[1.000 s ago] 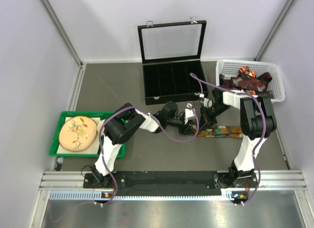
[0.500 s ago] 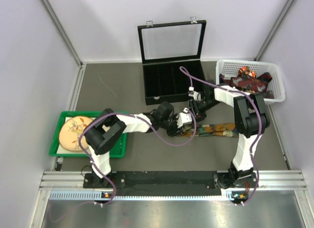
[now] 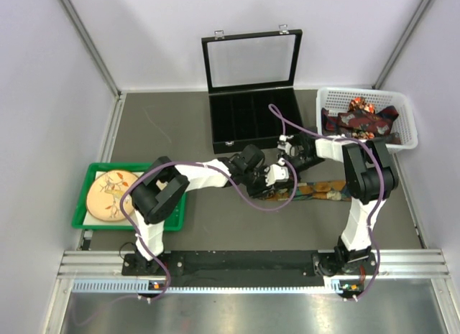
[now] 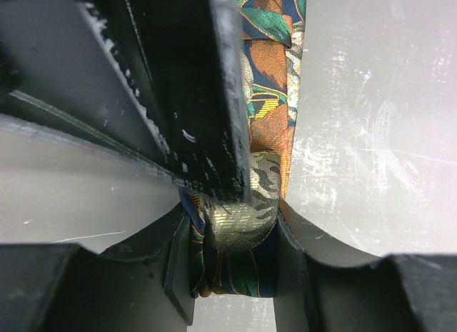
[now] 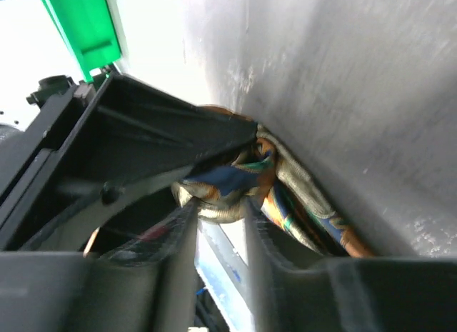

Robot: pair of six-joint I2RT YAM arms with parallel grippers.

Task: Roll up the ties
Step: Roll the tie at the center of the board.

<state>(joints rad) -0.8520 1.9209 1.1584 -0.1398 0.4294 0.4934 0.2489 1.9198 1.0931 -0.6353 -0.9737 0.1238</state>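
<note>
One patterned tie (image 3: 327,192) lies flat on the grey table (image 3: 165,126), just in front of the black case (image 3: 248,143), stretching sideways toward the right arm's base. Its left end is curled into a small roll of dark blue, green, orange and pale gold.

The left gripper (image 4: 232,225) pinches this roll. Its two fingers press the fabric from either side, and the rest of the tie runs away flat beyond them. The right gripper (image 5: 220,203) meets the same roll from the far side. Its fingers stand a narrow way apart with the fabric between their tips, but whether they press it cannot be told.

The left arm reaches far across the table, stretched low from its base toward the middle. The right arm is folded, its elbow raised and its forearm pointing left toward the roll.

The case stands open with its glass lid (image 3: 251,61) upright, showing long dark compartments. A white basket (image 3: 406,136) at the back right holds a heap of more ties (image 3: 359,117) in red and dark tones. A green tray (image 3: 80,217) at the left holds a round tan cushion (image 3: 111,194) with a branch design.
</note>
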